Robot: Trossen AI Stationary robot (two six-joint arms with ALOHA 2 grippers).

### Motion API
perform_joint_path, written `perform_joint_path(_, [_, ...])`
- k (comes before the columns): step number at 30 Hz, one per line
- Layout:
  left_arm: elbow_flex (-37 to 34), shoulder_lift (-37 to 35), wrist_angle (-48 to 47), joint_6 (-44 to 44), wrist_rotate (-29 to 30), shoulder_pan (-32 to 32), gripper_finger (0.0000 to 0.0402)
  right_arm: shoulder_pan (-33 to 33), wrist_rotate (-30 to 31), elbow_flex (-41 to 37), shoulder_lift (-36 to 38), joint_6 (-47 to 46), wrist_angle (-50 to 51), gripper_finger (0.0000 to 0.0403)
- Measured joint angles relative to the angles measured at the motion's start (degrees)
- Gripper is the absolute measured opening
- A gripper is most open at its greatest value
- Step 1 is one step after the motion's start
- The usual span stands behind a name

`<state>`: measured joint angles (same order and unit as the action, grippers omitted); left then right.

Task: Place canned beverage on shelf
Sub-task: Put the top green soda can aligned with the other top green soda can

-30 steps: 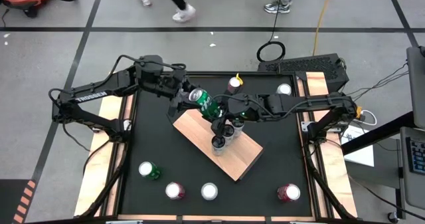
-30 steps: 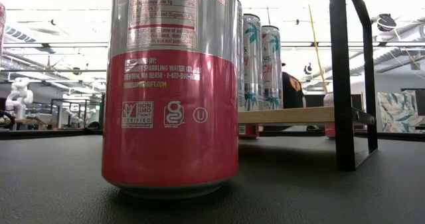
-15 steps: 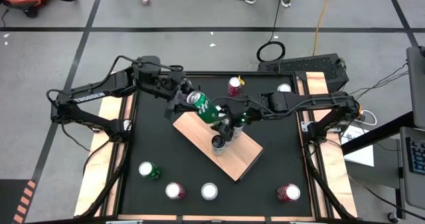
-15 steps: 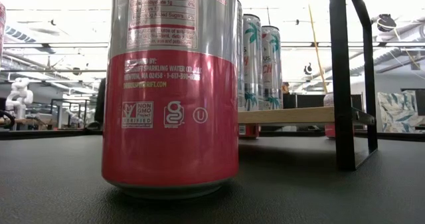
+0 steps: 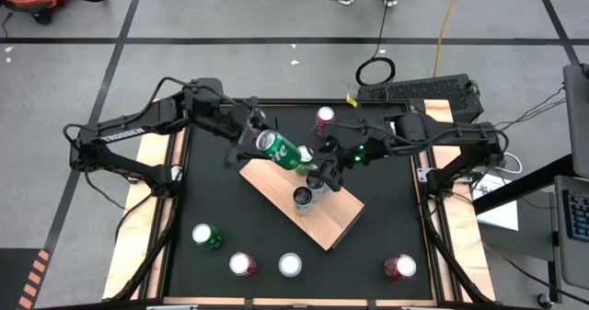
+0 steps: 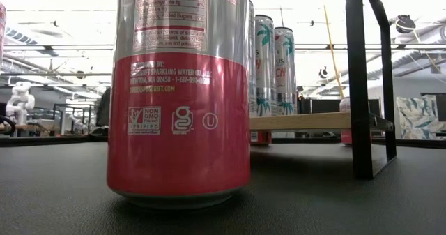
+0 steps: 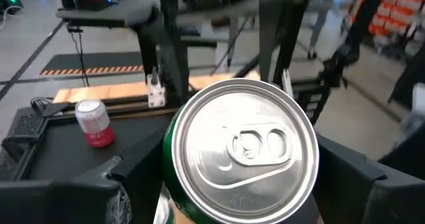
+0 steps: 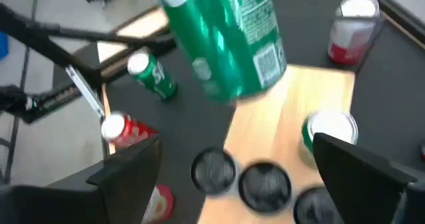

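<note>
Now the left hand (image 5: 260, 145) is clamped on the tilted green can (image 5: 283, 151) above the shelf (image 5: 324, 220), right hand (image 5: 328, 174) apart beside it

Shelf (image 5: 313, 207) lies diagonally mid-surface (image 5: 386, 227), running 10 to 4 o'clock. Four cans (image 5: 310, 189) stand on it near centre. A tilted can (image 5: 283, 151) hangs over its 10 o'clock end. Four cans (image 5: 290, 265) line the surface's 6 o'clock edge; two cans (image 5: 325, 120) stand toward 12 o'clock.
</note>
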<state>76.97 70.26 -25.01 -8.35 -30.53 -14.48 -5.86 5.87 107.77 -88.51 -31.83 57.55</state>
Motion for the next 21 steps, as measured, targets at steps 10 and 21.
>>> perform_joint_path(10, [0.0,4.6,-10.9,-9.9,-0.6,0.1,0.0294,-3.1,0.0,3.2,0.1,-3.3,9.5,0.0366])
perform_joint_path(21, [0.0,10.1,-11.8,-19.3,-0.8,2.2,0.0294,-7.8,2.6,2.6,0.1,-9.3,11.7,0.0357])
